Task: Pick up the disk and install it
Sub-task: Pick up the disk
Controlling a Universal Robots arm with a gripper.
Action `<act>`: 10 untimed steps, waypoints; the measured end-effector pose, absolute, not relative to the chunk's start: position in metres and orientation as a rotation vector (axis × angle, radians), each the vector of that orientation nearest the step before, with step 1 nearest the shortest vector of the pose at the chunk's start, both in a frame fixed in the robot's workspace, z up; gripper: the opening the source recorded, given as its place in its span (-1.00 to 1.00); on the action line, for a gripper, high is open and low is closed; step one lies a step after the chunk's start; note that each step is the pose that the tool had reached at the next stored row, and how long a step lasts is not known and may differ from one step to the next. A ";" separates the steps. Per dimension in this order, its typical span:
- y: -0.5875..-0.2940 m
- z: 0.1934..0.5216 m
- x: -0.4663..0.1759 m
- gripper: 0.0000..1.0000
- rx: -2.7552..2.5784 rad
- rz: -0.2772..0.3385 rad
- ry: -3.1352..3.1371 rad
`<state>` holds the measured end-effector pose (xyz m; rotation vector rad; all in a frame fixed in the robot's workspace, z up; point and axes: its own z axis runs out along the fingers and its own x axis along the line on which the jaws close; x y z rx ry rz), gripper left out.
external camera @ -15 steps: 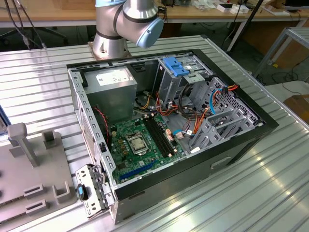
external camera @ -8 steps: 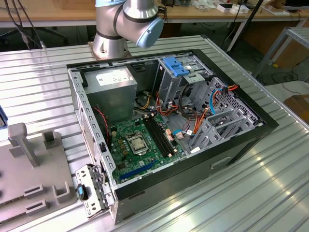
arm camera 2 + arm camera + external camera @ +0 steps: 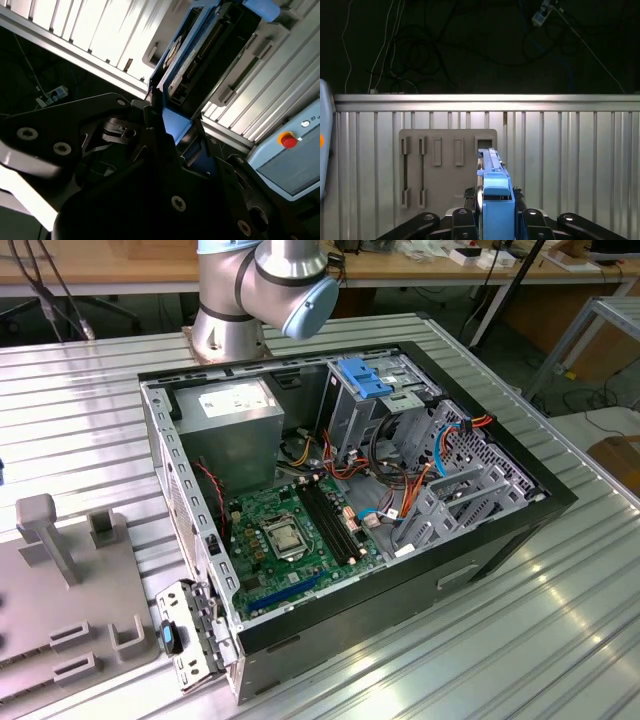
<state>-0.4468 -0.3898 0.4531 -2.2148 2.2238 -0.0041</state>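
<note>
Standing edge-on, blue-framed disk (image 3: pixel 491 165) in gripper (image 3: pixel 496 200)

The case (image 3: pixel 480 570) lay open on top, so the way in was from above. Inside, the power-supply box (image 3: pixel 235 425) filled the far corner, the drive bay (image 3: pixel 365 390) stood beside it, and orange cables (image 3: pixel 400 490) sprawled between that bay and the perforated cage (image 3: pixel 470 475). The freest room was over the motherboard (image 3: pixel 290 530). In the first wrist view the gripper (image 3: pixel 496 200), clamped on the disk (image 3: pixel 491 162), hung over the grey fixture plate (image 3: pixel 447 170) with its raised brackets.
</note>
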 end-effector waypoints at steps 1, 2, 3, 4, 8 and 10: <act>-0.390 0.459 -0.447 -0.26 -2.215 -0.004 2.224; -0.390 0.462 -0.447 -0.26 -2.215 -0.004 2.224; -0.390 0.466 -0.447 -0.26 -2.215 -0.004 2.224; -0.390 0.472 -0.447 -0.26 -2.215 -0.005 2.224; -0.390 0.485 -0.447 -0.26 -2.214 -0.005 2.224; -0.390 0.500 -0.447 -0.26 -2.204 -0.027 2.213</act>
